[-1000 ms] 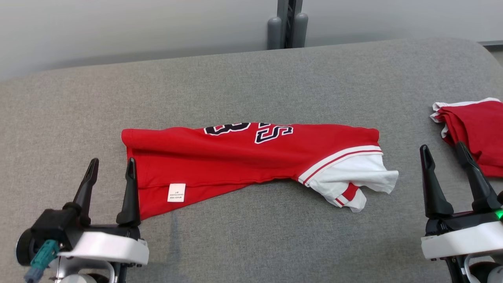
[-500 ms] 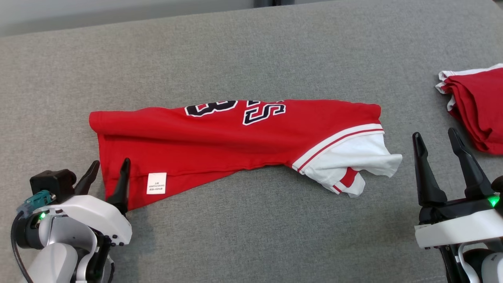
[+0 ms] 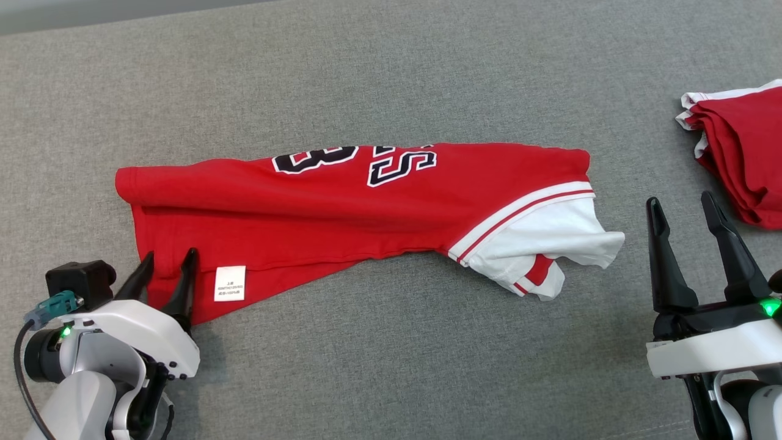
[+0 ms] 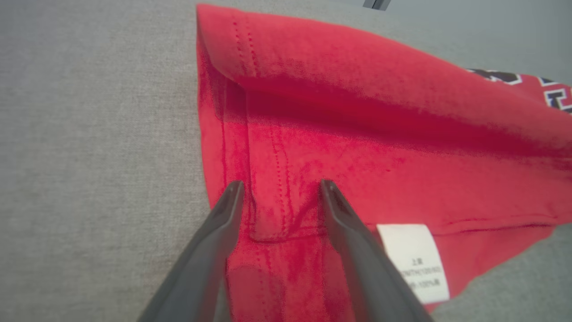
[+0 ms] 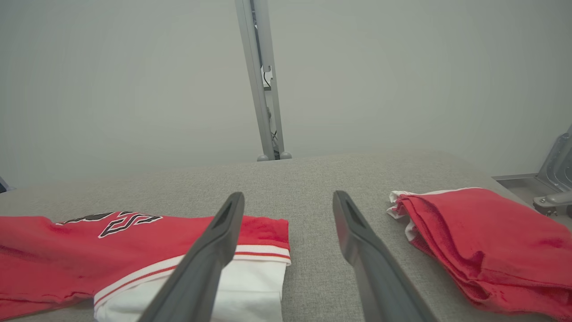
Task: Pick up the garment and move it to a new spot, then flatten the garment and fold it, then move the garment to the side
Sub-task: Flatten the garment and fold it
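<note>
Straddling a stitched hem corner, the left gripper point(image 4: 281, 188) has its jaws spread wide with nothing clamped. Red cloth lies between and under the two fingers, though whether the tips press into it cannot be told. In the head view this gripper sits at the lower left of the frame, over the near left corner of the garment point(image 3: 366, 208), just left of a white care label point(image 3: 229, 283). The right gripper point(image 3: 681, 208), at the lower right, is likewise wide open and empty. Its fingers point up the frame, apart from all cloth, between the garment's white sleeve point(image 3: 550, 235) and a second pile of red cloth point(image 3: 742, 153) at the right edge. The garment itself runs across the middle of the frame on a grey padded surface point(image 3: 391, 73), doubled over lengthwise and not yet flat. Dark numerals sit along its upper edge, and the sleeve is bunched at its right end. The step in hand appears to be the grasp that opens the pick-up or the flattening; which of the two cannot be settled. The next move likely calls for the left jaws to close on the hem corner, taking the intended layers and not the label. The right gripper would then need to reach left to the sleeve end.
</note>
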